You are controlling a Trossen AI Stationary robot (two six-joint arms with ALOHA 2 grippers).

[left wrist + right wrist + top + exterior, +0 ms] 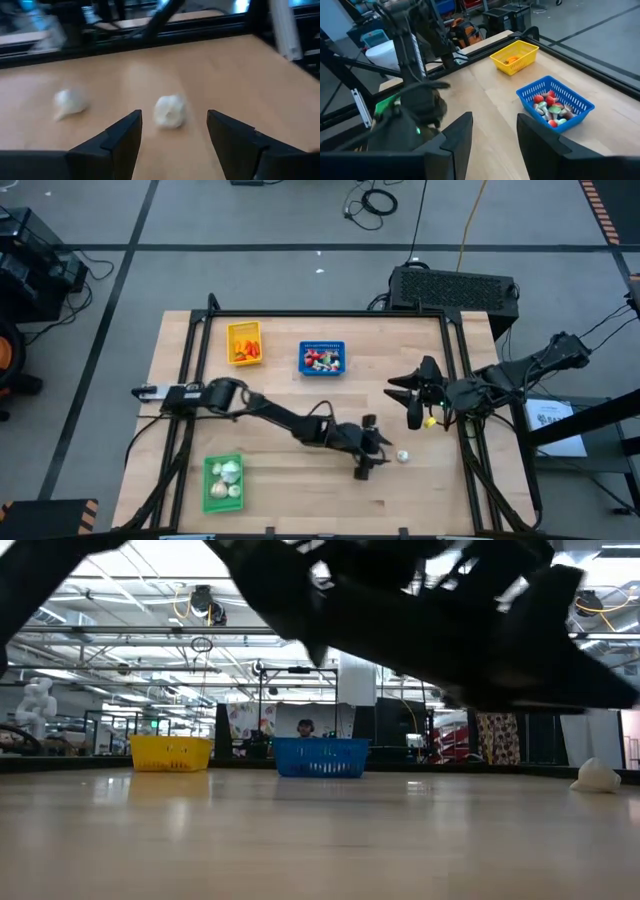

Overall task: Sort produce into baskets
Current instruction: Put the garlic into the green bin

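wooden table [300, 490] fills the high view, framed by black rails. the yellow basket [244, 342] sits near the far edge toward the left, holding orange pieces; the blue basket [322, 358] stands just beside it, toward the middle, with red-and-white pieces inside. the green basket [223, 482] lies by the near edge on the left side, with whitish garlic bulbs in it. the left gripper [372, 460] reaches across to the right half of the table, close to the near edge, with a loose garlic bulb [403, 456] on the wood just beside its tips. the right gripper [412, 392] hovers at the right side, well apart from the baskets.

low view: the yellow basket [171, 752] and blue basket [321, 756] stand side by side at the far edge, and a garlic bulb [597, 776] rests on the table at the right. a dark arm blurs across the upper part.

left wrist view: the left gripper [172, 135] has its jaws part open, nothing between the pads; one garlic bulb [169, 111] lies on the wood just ahead of the gap, a second garlic bulb [69, 102] lies off to one side, apart from the first.

right wrist view: the right gripper [494, 131] also has its jaws parted and empty. beyond them the blue basket [555, 105] shows red, white and green pieces, the yellow basket [515, 56] orange ones.
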